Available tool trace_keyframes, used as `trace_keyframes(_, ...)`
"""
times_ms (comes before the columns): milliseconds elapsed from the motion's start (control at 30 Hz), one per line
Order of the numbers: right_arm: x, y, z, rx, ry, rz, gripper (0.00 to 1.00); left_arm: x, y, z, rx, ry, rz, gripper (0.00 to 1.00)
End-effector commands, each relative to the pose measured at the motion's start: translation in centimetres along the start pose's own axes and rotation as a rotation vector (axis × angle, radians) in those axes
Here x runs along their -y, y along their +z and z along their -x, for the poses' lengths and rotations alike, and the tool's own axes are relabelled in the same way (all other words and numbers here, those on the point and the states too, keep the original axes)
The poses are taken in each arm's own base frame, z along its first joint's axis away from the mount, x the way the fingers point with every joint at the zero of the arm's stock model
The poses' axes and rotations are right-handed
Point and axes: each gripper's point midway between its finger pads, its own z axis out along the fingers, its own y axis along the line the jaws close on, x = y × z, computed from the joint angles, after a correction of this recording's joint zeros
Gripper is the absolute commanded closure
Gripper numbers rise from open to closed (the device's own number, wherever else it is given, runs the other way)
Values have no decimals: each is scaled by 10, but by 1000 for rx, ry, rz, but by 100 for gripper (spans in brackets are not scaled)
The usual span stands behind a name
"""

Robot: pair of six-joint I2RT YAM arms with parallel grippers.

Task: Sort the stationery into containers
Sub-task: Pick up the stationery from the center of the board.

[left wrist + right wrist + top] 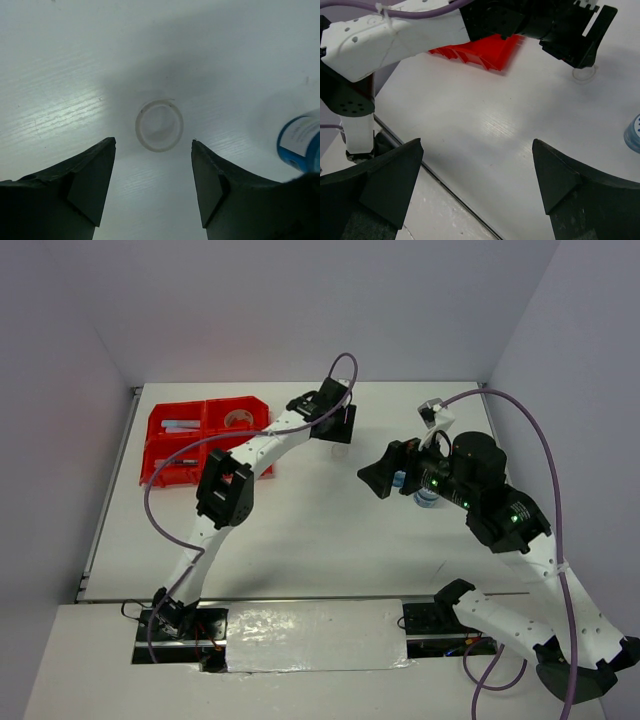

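Clear tape ring is lying flat on the table, far centre, right of the red bin. Left gripper is hovering over it with its jaws wide apart, and the ring is showing between the fingertips. Right gripper is gaping too and gripping nothing. Blue-white tub is sitting just beside it. Another tape ring is sitting in the bin's far right compartment.
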Motion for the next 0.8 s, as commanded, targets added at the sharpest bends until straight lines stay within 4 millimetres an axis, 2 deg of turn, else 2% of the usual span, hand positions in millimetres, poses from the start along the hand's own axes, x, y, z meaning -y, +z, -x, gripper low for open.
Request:
trace_keyframes(0,-2,-8,8,29,-14,0,3,-1,9,1,19,28,32,26)
trace_keyframes(67,-2,-8,8,29,-15,2,3,-6,15,-7,5,41,48,28)
trace_keyframes(300,-2,-3,5,15,-14,10,3,-13,27,-15,-4,44,84,33)
trace_keyframes(533,-1,0,4,12,-12,9,3,-27,42,-41,-56,62,125,38)
trace_keyframes(767,-1,2,5,8,-16,9,3,-24,57,-62,-111,57,90,40)
